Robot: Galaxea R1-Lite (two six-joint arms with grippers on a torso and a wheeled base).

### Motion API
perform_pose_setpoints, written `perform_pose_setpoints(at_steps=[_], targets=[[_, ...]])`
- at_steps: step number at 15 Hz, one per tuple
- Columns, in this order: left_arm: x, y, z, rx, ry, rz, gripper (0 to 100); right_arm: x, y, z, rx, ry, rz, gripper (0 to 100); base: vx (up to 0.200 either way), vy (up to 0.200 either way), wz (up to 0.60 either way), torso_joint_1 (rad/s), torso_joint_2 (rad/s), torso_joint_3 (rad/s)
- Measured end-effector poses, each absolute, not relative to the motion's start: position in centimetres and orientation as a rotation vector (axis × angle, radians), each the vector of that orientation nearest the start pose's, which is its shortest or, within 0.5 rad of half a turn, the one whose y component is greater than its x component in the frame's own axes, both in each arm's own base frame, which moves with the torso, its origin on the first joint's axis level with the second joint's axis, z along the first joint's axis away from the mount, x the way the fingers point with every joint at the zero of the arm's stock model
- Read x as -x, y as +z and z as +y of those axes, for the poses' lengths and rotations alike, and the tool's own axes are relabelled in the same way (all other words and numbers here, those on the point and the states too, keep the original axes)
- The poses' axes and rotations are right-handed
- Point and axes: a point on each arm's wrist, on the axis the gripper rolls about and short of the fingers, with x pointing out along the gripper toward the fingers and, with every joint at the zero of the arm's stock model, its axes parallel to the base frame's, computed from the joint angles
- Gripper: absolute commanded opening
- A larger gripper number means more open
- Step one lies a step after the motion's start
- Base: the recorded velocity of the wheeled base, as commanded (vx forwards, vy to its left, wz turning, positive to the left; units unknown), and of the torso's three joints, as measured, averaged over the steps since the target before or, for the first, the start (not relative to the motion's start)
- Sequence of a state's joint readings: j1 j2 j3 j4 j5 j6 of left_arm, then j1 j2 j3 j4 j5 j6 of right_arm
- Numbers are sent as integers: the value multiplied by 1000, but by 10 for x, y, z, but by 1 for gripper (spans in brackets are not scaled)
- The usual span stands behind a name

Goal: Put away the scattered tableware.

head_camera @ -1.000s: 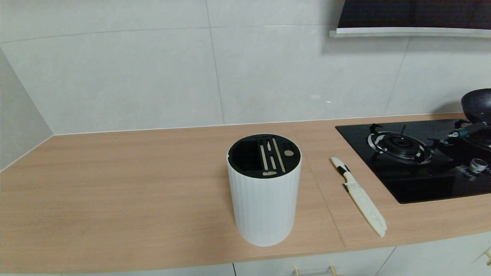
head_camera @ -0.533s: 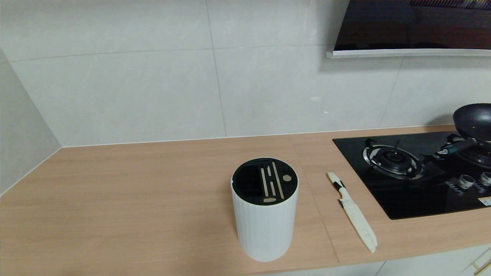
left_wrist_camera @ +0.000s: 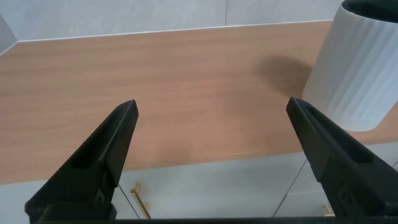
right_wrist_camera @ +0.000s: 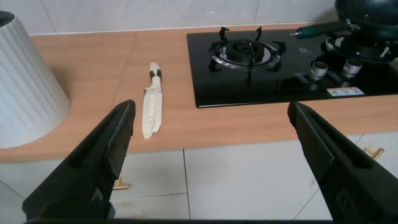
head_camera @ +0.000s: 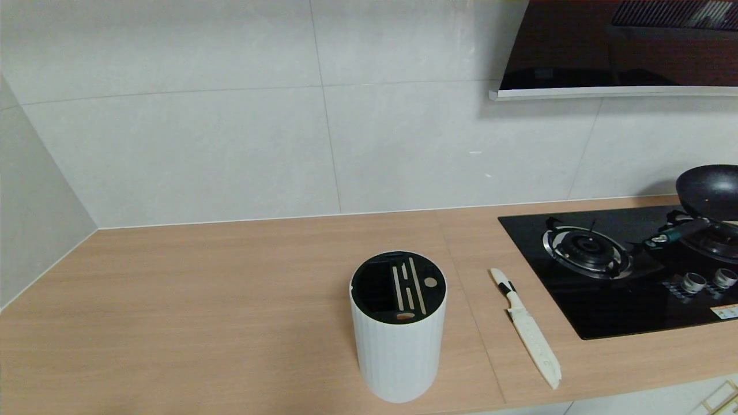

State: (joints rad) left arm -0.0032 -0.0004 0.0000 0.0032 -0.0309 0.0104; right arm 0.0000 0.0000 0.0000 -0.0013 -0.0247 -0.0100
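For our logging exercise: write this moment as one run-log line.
knife: flat on counter, right of holder | left pincer: open, empty | right pincer: open, empty

Cream knife with black band on handle, lying flat on wooden counter, tip toward the front edge, near but apart from upright white ribbed holder, black slotted top

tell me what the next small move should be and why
Probably bring the right gripper forward and down over the knife. The knife lies flat on the counter between the white slotted holder and the stove, on the right arm's side. That gripper is open, holds nothing, and is back from the knife.
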Motion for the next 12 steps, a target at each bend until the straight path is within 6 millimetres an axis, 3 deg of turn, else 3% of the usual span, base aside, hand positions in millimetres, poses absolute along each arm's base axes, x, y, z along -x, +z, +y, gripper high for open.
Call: perform_pose_setpoints(at_steps=[10,12], targets=[[23,75,-1,-11,-34,3,100,23,77,-1,16,-25,-9,100,0,0,0,0,0,0],[23,75,-1,-11,-34,3,100,29,98,0,10,-20,-102,100,0,0,0,0,0,0]])
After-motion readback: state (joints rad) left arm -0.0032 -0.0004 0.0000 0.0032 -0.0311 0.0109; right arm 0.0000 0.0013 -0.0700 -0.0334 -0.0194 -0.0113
